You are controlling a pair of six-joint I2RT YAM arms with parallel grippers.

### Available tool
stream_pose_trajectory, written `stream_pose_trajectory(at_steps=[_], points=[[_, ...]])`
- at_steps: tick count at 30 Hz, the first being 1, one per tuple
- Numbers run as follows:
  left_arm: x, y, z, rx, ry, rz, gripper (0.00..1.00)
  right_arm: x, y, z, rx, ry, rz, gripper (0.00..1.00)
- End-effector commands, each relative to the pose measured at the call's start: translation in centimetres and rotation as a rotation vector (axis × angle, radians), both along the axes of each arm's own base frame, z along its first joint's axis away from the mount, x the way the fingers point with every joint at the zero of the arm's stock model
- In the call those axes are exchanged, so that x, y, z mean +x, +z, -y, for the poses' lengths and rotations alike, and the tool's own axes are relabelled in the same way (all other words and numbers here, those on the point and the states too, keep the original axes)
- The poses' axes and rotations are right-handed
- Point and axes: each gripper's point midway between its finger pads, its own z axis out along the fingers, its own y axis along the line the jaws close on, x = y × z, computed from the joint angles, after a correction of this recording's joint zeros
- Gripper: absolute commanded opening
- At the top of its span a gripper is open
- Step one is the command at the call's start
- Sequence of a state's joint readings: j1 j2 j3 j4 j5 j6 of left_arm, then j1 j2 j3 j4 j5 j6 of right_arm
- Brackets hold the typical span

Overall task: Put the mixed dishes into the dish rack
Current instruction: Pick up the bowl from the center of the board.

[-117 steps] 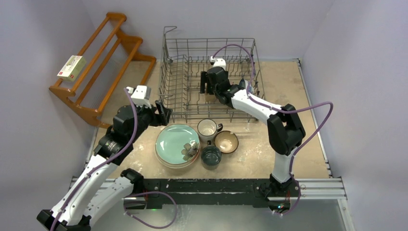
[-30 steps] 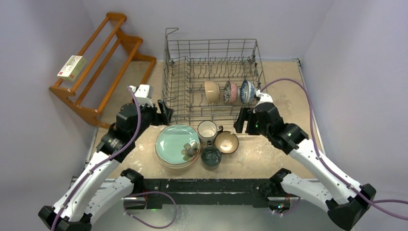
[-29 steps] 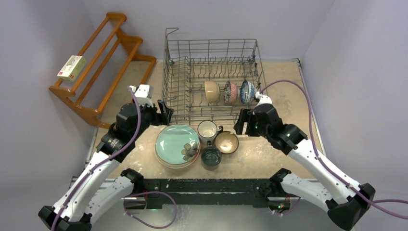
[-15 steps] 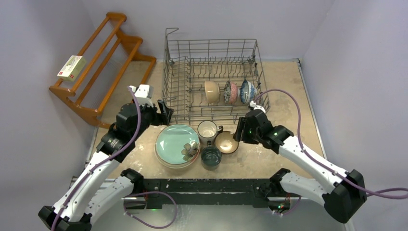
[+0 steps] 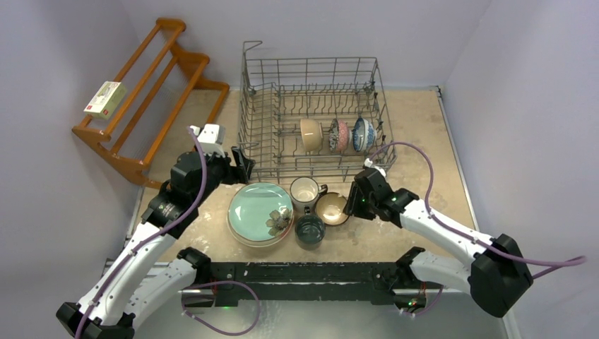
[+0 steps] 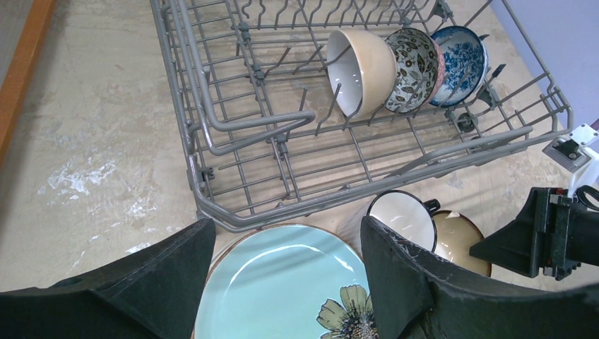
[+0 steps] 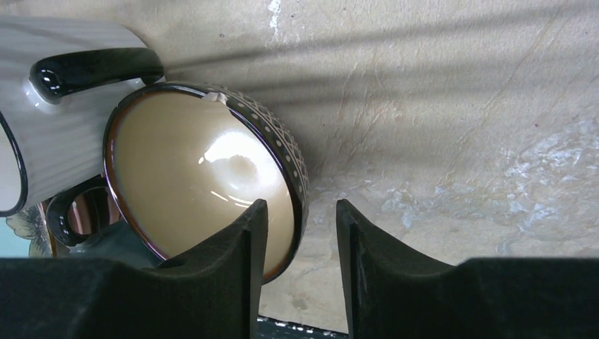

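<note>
dish rack (image 5: pixel 311 70), three bowls (image 5: pixel 337 134) upright inside

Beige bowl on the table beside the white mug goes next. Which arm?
Right. The right gripper straddles the rim of the beige bowl, one finger inside, one outside. The left gripper hangs open over the mint plate, farther off.

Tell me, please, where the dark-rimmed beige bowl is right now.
Top view: the bowl sits on the table before the dish rack, right of the white mug, the right end effector straddling its rim.
</note>
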State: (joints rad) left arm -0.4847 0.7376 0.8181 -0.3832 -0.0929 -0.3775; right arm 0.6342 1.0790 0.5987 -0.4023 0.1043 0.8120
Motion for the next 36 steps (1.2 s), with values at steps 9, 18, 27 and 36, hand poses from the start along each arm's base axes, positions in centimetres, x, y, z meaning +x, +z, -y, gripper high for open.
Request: stream_pose_trajectory(at_steps=[9, 18, 27, 36], points=[[0.0, 0.7, 0.0, -0.011, -0.004, 0.031, 0.73, 1.1, -0.1, -0.4, 0.015, -0.048, 0.035, 0.16], [-0.2, 0.8, 0.1, -0.018, -0.011, 0.034, 0.73, 2.3, 3.1, 0.5, 0.017, -0.116, 0.134, 0.0], [-0.4, 1.3, 1.1, -0.052, -0.056, 0.028, 0.73, 1.9, 8.7, -1.7, -0.012, -0.093, 0.259, 0.0], [-1.8, 3.4, 2.0, -0.066, -0.137, 0.018, 0.73, 0.9, 12.7, -4.3, -0.101, -0.031, 0.4, 0.0]])
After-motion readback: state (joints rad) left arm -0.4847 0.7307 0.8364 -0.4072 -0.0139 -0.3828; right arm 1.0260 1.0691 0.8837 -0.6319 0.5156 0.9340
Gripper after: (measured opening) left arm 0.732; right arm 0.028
